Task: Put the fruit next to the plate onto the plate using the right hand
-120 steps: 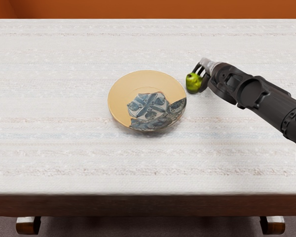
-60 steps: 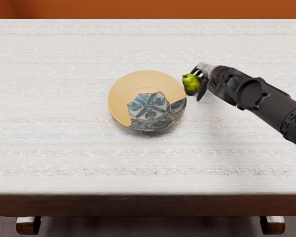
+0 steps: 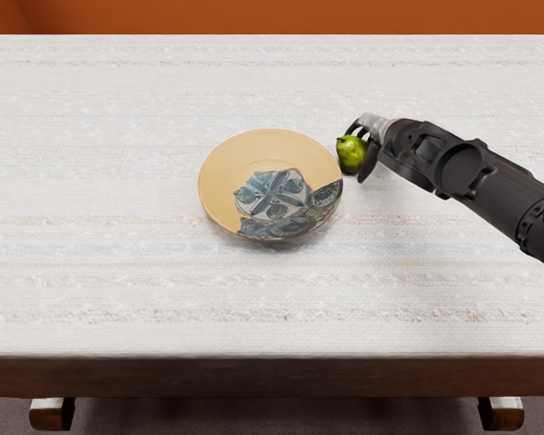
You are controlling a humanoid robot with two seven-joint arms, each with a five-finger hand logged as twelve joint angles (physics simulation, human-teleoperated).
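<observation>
On a wide table [image 3: 118,272] with a pale, woven-looking top and faint stripes running across it, a round plate [image 3: 240,154] is sitting near the middle. The plate is tan-yellow, and a blue-and-white flower pattern is showing over its nearer right part.

Just beside the plate's far right rim, a small green fruit [image 3: 348,152] is showing, rounded and glossy. From where I am standing, its left side is coming almost level with the rim. I cannot tell whether the two are touching, nor whether the fruit is resting on the table or being held just off it. It is lying outside the plate, not over its hollow.

The right arm [image 3: 476,177], black and thick-jointed, is reaching in from the right edge and slanting up and left toward the fruit. At its end the right hand [image 3: 370,145] is clamping on the fruit from the right. Its dark fingers [image 3: 370,166] are curling round it, one arching over the top and another hanging down along its near side, with the fruit tucked between them.

Along the top, a band of orange-brown wall [image 3: 272,16] is running behind the table. At the bottom, the table's dark wooden front edge is crossing the whole view, with two dark feet [image 3: 52,413] poking out underneath.
</observation>
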